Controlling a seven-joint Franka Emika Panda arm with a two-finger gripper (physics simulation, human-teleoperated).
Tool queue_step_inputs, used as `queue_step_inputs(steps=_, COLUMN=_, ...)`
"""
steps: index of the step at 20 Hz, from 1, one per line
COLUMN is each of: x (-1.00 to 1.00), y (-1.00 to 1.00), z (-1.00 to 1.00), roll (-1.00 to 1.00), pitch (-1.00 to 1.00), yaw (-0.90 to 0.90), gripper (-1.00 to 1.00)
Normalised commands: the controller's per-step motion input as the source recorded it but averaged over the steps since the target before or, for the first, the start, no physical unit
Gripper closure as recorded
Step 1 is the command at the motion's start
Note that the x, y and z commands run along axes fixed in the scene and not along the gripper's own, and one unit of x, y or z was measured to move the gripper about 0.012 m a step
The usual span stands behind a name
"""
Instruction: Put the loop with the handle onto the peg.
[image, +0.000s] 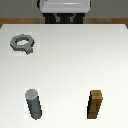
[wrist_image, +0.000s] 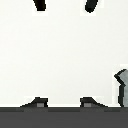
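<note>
My jaws hang spread wide and empty. The ring lies flat on the tabletop, well apart from the peg. I should descend squarely over its stubby handle before closing.

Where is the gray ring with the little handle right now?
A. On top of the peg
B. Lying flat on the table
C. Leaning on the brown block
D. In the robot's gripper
B: the loop with the handle lies flat on the table, far from the peg.
</note>
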Motion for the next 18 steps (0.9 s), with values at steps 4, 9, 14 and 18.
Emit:
queue_step_inputs(steps=4, x=0.00, y=0.00, z=0.00, roll=0.00, pitch=0.00, yaw=0.00, gripper=-1.00)
queue_step_inputs(steps=9, x=0.00, y=0.00, z=0.00, roll=0.00, pitch=0.00, yaw=0.00, gripper=-1.00)
queue_step_inputs(steps=14, x=0.00, y=-0.80, z=0.00, roll=0.00, pitch=0.00, yaw=0.00, gripper=-1.00)
queue_step_inputs(steps=18, x=0.00, y=-1.00, z=0.00, roll=0.00, pitch=0.00, yaw=0.00, gripper=-1.00)
